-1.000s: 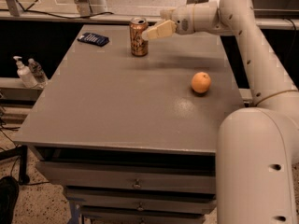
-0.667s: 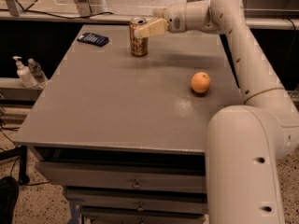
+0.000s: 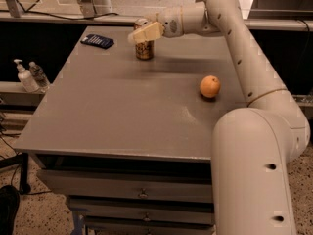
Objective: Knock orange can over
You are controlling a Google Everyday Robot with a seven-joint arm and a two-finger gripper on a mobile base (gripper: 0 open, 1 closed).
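Observation:
The orange can (image 3: 144,49) stands near the far edge of the grey table (image 3: 122,111), golden-orange with a silver top rim, leaning slightly to the left. My gripper (image 3: 139,34) reaches in from the right and its cream tips cover the can's upper part, touching it at the top. The white arm stretches back over the right side of the table.
A round orange fruit (image 3: 210,86) lies on the table's right side. A dark flat device (image 3: 98,41) lies at the far left corner. A white pump bottle and a clear bottle stand on a ledge left of the table. Drawers sit below the front edge.
My gripper has moved left along the far edge, from beside the can's right to over its top. The can now leans a little.

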